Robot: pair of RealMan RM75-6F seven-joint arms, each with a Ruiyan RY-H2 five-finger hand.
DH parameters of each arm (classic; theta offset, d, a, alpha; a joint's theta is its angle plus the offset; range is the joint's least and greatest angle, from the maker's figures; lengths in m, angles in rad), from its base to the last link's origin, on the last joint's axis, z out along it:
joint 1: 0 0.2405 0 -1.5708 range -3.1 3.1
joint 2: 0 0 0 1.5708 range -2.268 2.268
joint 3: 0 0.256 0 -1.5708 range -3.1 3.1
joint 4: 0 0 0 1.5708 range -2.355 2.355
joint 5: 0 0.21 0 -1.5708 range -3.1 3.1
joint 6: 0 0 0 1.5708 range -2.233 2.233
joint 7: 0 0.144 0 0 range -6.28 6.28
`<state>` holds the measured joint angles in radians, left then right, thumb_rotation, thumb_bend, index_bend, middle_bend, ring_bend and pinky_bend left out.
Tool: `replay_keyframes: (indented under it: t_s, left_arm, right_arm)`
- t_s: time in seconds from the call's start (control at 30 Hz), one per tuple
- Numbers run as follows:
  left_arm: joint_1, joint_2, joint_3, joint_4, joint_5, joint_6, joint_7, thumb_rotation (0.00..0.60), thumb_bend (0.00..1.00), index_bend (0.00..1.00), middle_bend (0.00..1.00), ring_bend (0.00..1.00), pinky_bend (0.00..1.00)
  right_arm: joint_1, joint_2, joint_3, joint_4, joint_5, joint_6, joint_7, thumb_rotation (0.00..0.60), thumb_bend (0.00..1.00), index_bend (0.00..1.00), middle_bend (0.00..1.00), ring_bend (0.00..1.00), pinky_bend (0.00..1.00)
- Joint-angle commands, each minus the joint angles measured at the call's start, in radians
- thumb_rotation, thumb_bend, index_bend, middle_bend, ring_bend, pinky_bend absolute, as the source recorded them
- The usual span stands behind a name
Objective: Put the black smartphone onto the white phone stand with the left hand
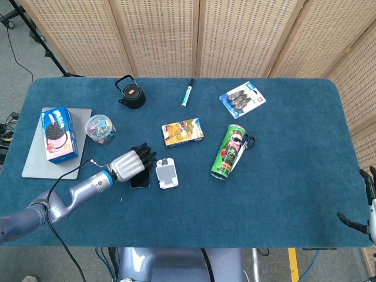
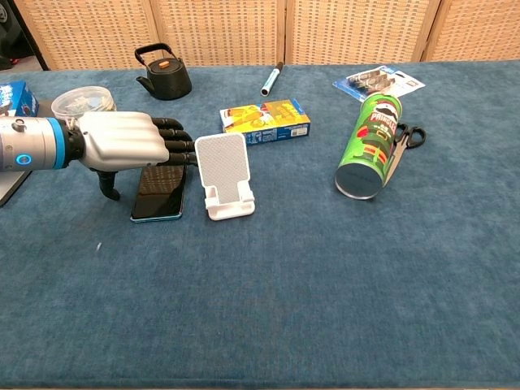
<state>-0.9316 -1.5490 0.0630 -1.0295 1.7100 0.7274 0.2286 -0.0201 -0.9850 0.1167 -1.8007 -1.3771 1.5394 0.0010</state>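
Note:
The black smartphone lies flat on the blue cloth, just left of the white phone stand. In the head view the phone shows only at its near end, beside the stand. My left hand hovers over the phone's far half with fingers stretched toward the stand and thumb hanging down at the phone's left edge; it holds nothing. The head view shows the same hand covering most of the phone. My right hand sits off the table's right edge, fingers apart.
A blue-yellow box lies behind the stand. A green chips can lies on its side to the right with scissors beside it. A black kettle, marker, plastic tub and cookie box stand further back and left.

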Motion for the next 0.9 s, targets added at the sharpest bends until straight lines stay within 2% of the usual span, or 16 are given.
replay_keyframes:
  t_s: [0.03,0.2,0.33,0.4,0.53,0.63,0.9]
  left_arm:
    - [-0.011,-0.006,0.007,0.002,-0.001,-0.014,0.010,0.600,0.04,0.09,0.00,0.00,0.05]
    - [-0.023,-0.020,0.018,0.007,-0.005,-0.032,0.013,0.600,0.11,0.09,0.00,0.00,0.06]
    - [-0.021,-0.034,0.030,0.019,0.004,-0.010,-0.003,0.600,0.14,0.12,0.03,0.03,0.12]
    - [-0.014,-0.045,0.036,0.037,0.014,0.019,-0.017,0.600,0.15,0.20,0.12,0.09,0.18]
    - [0.001,-0.067,0.049,0.080,0.034,0.079,-0.048,0.600,0.16,0.46,0.37,0.27,0.34]
    - [0.019,-0.088,0.059,0.121,0.049,0.139,-0.091,0.600,0.17,0.60,0.48,0.35,0.42]
    - [0.056,-0.121,0.081,0.225,0.078,0.263,-0.191,0.600,0.18,0.66,0.54,0.38,0.43]
  right_arm:
    - [0.000,0.002,-0.001,-0.001,0.000,-0.002,0.003,0.600,0.00,0.00,0.00,0.00,0.00]
    - [-0.001,0.004,-0.001,-0.003,0.001,-0.002,0.004,0.600,0.00,0.00,0.00,0.00,0.00]
    - [-0.001,0.004,-0.002,-0.004,0.000,-0.002,0.004,0.600,0.00,0.00,0.00,0.00,0.00]
    - [0.000,0.004,-0.002,-0.005,0.000,-0.002,0.002,0.600,0.00,0.00,0.00,0.00,0.00]
    - [0.000,0.003,-0.003,-0.008,-0.002,-0.001,-0.001,0.600,0.00,0.00,0.00,0.00,0.00]
    - [0.000,0.002,-0.003,-0.010,-0.005,0.000,-0.003,0.600,0.00,0.00,0.00,0.00,0.00]
    - [-0.002,0.002,-0.007,-0.010,-0.012,0.004,-0.004,0.600,0.00,0.00,0.00,0.00,0.00]
